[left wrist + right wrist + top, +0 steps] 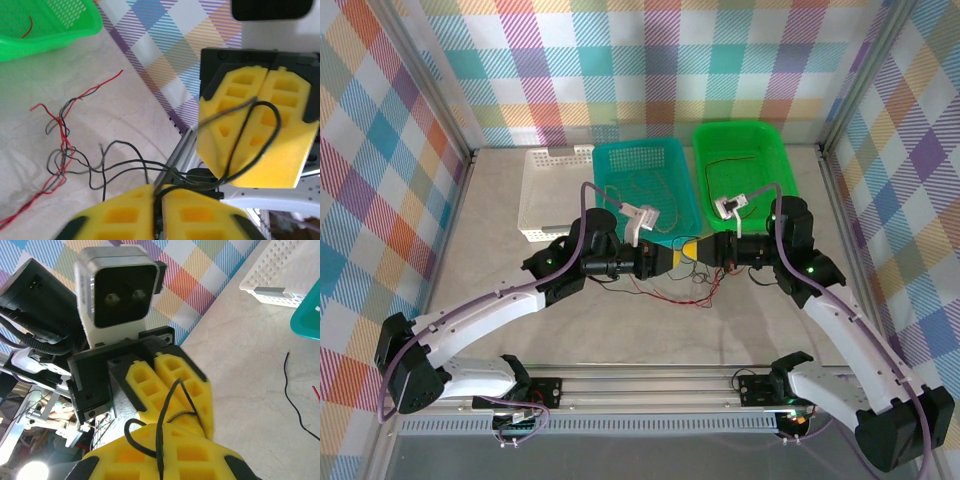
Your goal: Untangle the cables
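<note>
Red and black cables (62, 150) in a loose tangle on the surface (500, 250), near the middle, just on the base side of the two grippers. Long axis roughly left-right in the top view, strands crossing and looping over each other. Black strands lifted off the tangle and strung up to both grippers.

Left gripper (159, 200) closed, pinching black strands at the seam between its fingertips. Right gripper (161, 445) closed as well, black strand clamped, a loop of it draped across the yellow fingers (290, 150). Grippers facing tip to tip, close together, raised off the surface.

Behind them, side by side: white basket (545, 190), teal basket (620, 155), green basket (775, 150). Thin cable lying in the teal one, a brown one in the green one, plus a short red piece seen from the left wrist. Tangle well apart from all three baskets.
</note>
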`<act>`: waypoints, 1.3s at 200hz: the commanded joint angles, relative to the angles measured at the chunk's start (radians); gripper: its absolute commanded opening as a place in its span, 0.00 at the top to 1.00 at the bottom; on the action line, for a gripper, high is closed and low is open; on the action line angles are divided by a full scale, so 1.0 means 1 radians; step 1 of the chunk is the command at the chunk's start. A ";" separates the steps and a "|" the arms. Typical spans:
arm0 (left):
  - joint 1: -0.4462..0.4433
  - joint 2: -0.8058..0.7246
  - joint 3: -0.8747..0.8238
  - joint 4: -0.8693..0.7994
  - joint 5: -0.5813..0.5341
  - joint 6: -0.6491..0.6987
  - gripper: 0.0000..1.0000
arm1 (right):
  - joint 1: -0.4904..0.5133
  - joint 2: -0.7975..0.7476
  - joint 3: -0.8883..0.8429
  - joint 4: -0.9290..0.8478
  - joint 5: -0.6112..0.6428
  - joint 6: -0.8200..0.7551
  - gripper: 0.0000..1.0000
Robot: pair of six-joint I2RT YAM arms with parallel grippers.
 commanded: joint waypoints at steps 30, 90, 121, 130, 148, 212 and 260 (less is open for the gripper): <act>-0.009 -0.079 -0.005 -0.068 -0.116 0.034 1.00 | 0.007 -0.007 -0.008 -0.043 0.048 -0.044 0.86; 0.033 -0.133 0.086 -0.399 -0.309 0.075 1.00 | 0.006 -0.010 -0.047 -0.135 0.231 -0.097 0.53; 0.049 -0.123 0.177 -0.585 -0.360 0.120 1.00 | 0.007 -0.031 -0.073 -0.139 0.310 -0.110 0.38; 0.052 -0.118 0.205 -0.634 -0.372 0.132 1.00 | 0.007 -0.033 -0.082 -0.131 0.306 -0.116 0.36; 0.053 -0.105 0.268 -0.732 -0.402 0.157 1.00 | 0.007 -0.036 -0.106 -0.095 0.281 -0.117 0.32; 0.056 -0.090 0.437 -0.933 -0.421 0.241 1.00 | 0.048 0.008 -0.236 0.084 0.309 -0.131 0.24; 0.057 -0.123 0.435 -0.942 -0.397 0.255 1.00 | 0.138 0.097 -0.271 0.149 0.470 -0.231 0.23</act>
